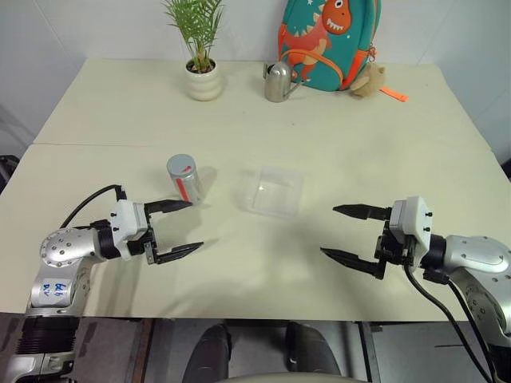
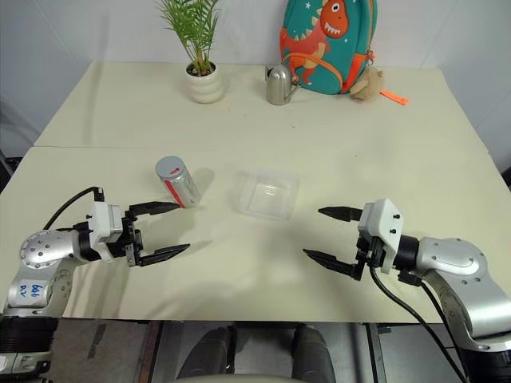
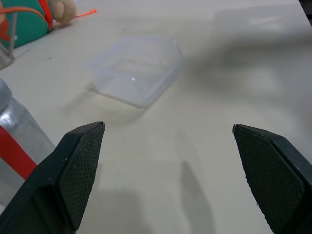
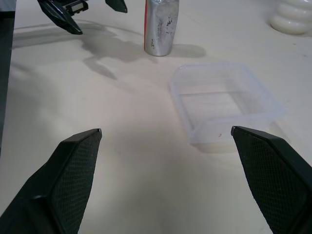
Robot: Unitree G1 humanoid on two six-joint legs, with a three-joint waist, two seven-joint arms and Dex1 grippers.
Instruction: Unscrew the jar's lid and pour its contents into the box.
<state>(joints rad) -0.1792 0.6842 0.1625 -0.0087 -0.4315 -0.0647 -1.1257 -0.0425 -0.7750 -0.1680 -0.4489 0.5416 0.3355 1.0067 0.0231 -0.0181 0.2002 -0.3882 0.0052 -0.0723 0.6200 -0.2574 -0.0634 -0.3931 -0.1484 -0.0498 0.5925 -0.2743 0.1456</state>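
Jar (image 1: pixel 185 177) stands upright on the worktop (image 1: pixel 319 120), grey lid (image 1: pixel 180 164) on, just left of the clear box (image 1: pixel 272 191). Left gripper (image 1: pixel 177 230) hovers near it, jaws spread wide, empty; right gripper (image 1: pixel 351 235) likewise open, right of the box. Best approach: clamp the jar body low, keep it upright, free the lid with the other gripper. Plant pot (image 1: pixel 204 80), watering can (image 1: pixel 279 83) and backpack (image 1: pixel 327 40) sit far back; nothing obstructs.

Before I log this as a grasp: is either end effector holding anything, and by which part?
Nothing is held. The left end effector and right end effector are both open, clear of the jar.
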